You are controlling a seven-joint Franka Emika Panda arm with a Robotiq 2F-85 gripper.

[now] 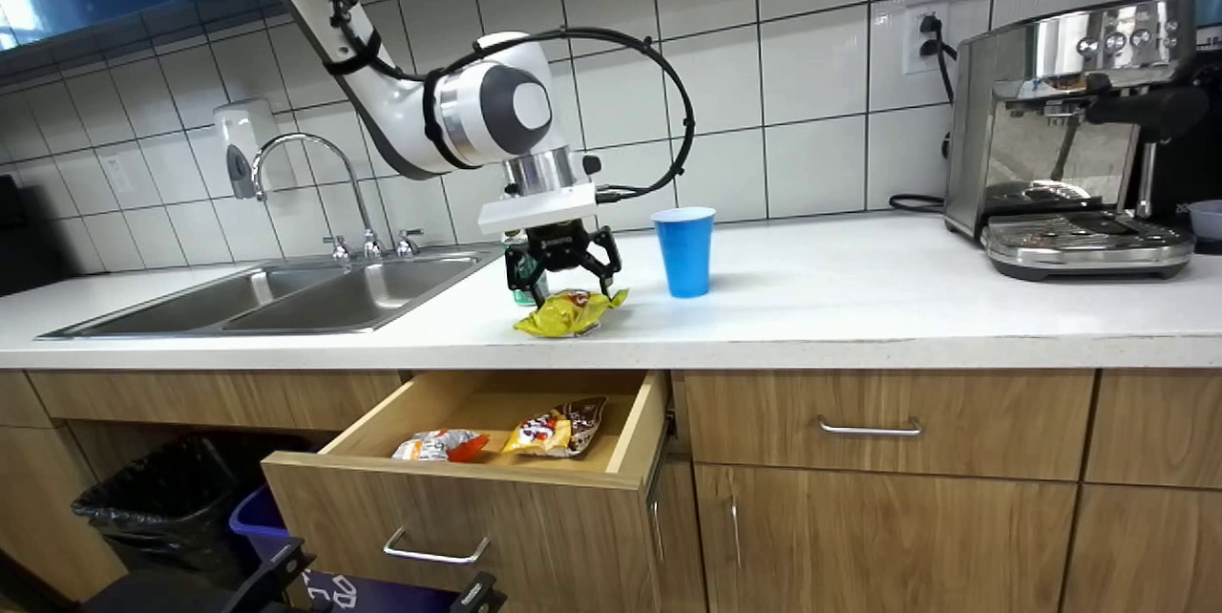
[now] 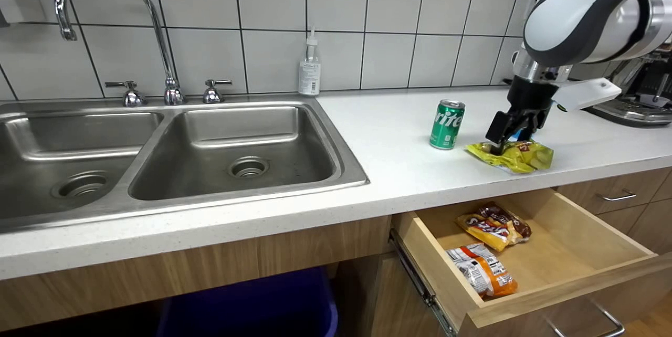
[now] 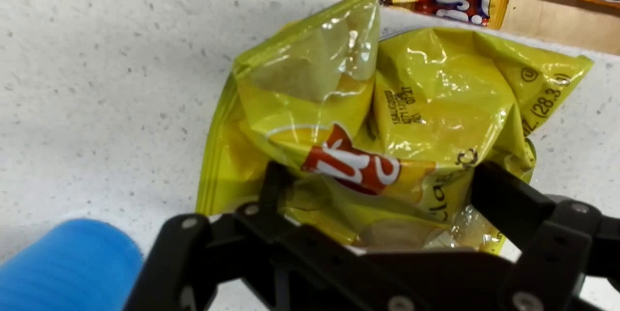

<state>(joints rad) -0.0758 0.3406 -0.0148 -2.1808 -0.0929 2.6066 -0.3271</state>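
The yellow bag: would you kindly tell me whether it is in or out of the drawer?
Out: the yellow bag lies on the countertop beneath the pincer in both exterior views.

1 cup (image 1: pixel 684 252) and 1 can (image 2: pixel 447 125) flank the fingers (image 3: pixel 506 202); the drawer (image 1: pixel 535 527) has open headroom.

The white, speckled surface (image 1: pixel 859 303) carries a crumpled yellow chip bag (image 1: pixel 571 314), a green can (image 2: pixel 447 125) at about its ten o'clock in both exterior views, and, in an exterior view, a blue cup (image 1: pixel 684 253) toward two and an espresso machine (image 1: pixel 1060 150) between two and three.
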